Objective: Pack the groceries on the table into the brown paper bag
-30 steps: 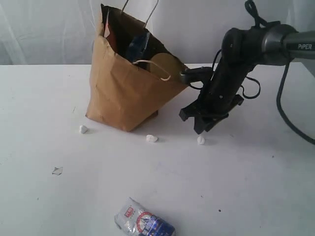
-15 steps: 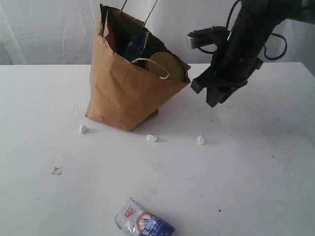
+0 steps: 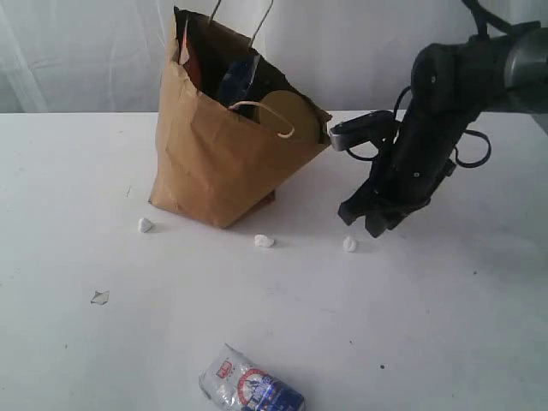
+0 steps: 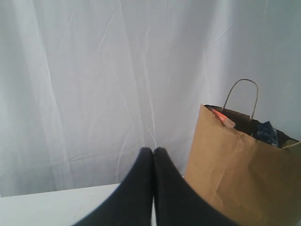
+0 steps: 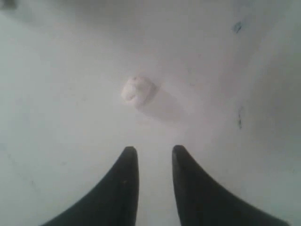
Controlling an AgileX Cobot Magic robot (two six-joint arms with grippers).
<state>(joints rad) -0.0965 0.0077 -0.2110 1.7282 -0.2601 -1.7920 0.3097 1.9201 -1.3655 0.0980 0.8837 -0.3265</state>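
The brown paper bag (image 3: pixel 224 154) stands at the back of the table (image 3: pixel 411 325), leaning open toward the right. Inside it show a gold jar lid (image 3: pixel 287 116), the blue spaghetti pack (image 3: pixel 241 81) and a dark reddish pouch edge (image 3: pixel 193 60). The small white-blue packet (image 3: pixel 252 390) lies alone at the table's front edge. My right gripper (image 3: pixel 361 223) hangs low over the table, right of the bag, open and empty (image 5: pixel 154 150). The left gripper (image 4: pixel 154 151) is shut on nothing, pointing past the bag (image 4: pixel 235 169); the exterior view does not show it.
White crumbs lie before the bag: one (image 3: pixel 349 244) just under the right gripper, also in the right wrist view as a crumb (image 5: pixel 137 90), one (image 3: pixel 264 241) mid-front, one (image 3: pixel 145 225) at left. A small scrap (image 3: pixel 100 297) lies further left. A white curtain hangs behind.
The right arm lifted up beside the bag's mouth, then came back down to the table a little further right. The bag and packet have not moved.
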